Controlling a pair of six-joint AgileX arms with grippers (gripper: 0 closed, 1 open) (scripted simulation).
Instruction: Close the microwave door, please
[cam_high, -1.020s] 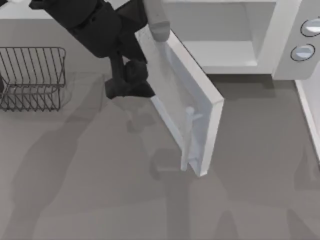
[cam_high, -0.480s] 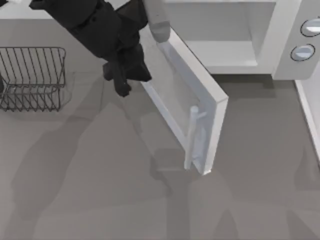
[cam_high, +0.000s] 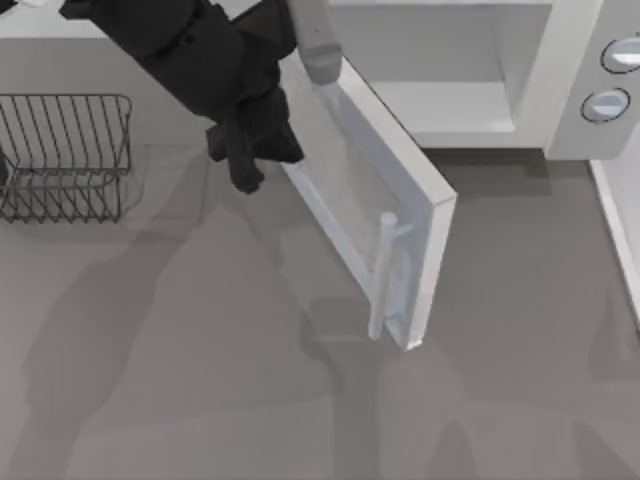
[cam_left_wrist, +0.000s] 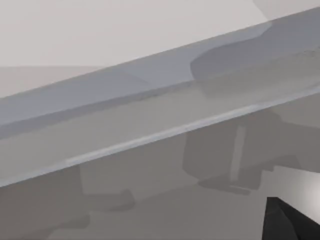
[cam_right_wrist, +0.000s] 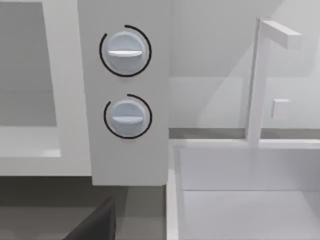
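Top view: the AgileX left gripper (cam_high: 245, 160), a dark shape whose fingers cannot be told apart or together, sits against the outer face of the microwave door (cam_high: 365, 200), close to the hinge side. The door stands about half open, swinging out from the microwave (cam_high: 520, 70) just behind the gripper, its pale bar handle (cam_high: 383, 275) at the free edge farther off. Pressing flat on the outer face likely lets the arm push the panel toward the cavity. A wire rack (cam_high: 65, 155) stands on the gripper's other side. Right wrist view: two knobs (cam_right_wrist: 125, 50) face the camera, so the right arm seems parked nearby.
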